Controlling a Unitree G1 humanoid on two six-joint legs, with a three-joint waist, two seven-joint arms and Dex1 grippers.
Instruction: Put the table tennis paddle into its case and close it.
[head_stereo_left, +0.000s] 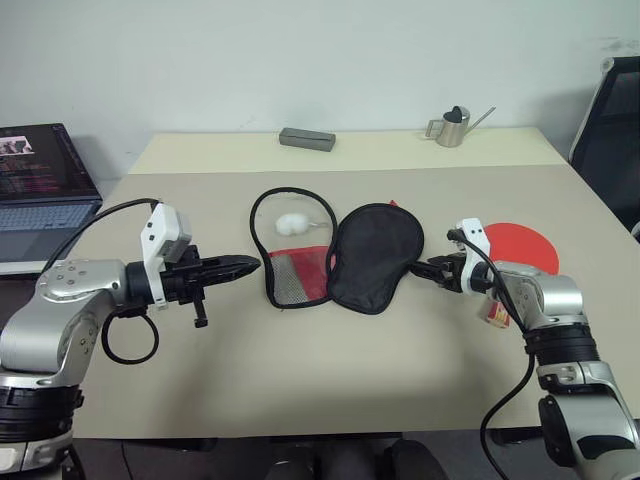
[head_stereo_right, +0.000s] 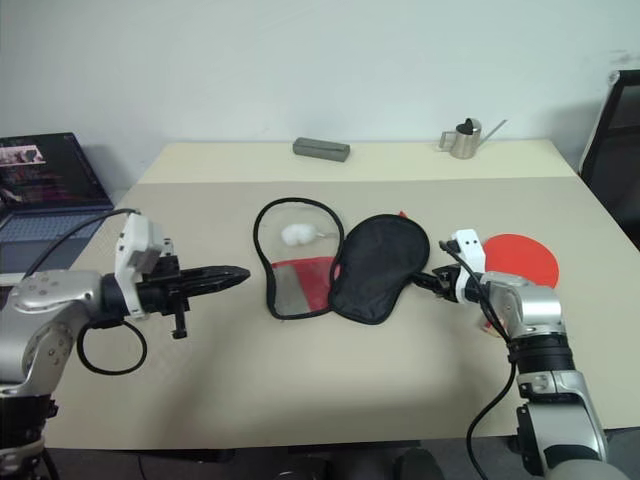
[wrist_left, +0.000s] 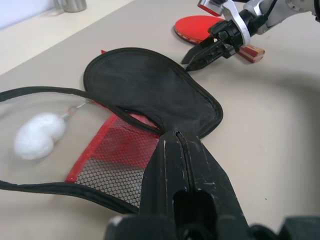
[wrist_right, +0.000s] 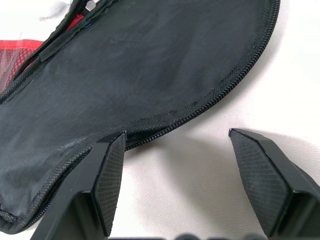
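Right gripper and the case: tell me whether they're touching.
Cannot tell. In the right wrist view one finger meets the zipper edge of the case, with no clear gap or contact.

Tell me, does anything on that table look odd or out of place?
The case lies unzipped and splayed open on the table, its two halves flat, while the paddle sits apart beside it. Nothing looks spilled or damaged.

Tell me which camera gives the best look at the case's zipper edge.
The right wrist view: the zipper edge of the case runs close up, teeth visible. Both eye views show a thin black outline; the left wrist view shows it without teeth.
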